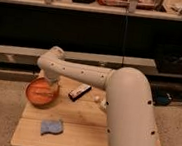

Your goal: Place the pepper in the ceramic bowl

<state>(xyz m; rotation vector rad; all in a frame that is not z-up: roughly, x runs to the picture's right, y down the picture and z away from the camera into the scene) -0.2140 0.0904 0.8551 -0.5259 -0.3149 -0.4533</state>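
The ceramic bowl [32, 96], wide, shallow and orange-red, stands at the back left of the wooden table [78, 121]. My white arm reaches in from the lower right, bends at an elbow above the bowl and points down. The gripper [51, 85] hangs over the bowl's right half, just at its rim. A slim, paler orange shape [40, 92] lies inside the bowl below the gripper; it looks like the pepper, but it blends with the bowl. Whether the gripper touches it is not visible.
A blue cloth [51, 127] lies at the table's front left. A dark flat bar [79, 92] lies right of the bowl, with small white objects [102, 103] beside my arm. A dark shelf unit [95, 32] stands behind the table.
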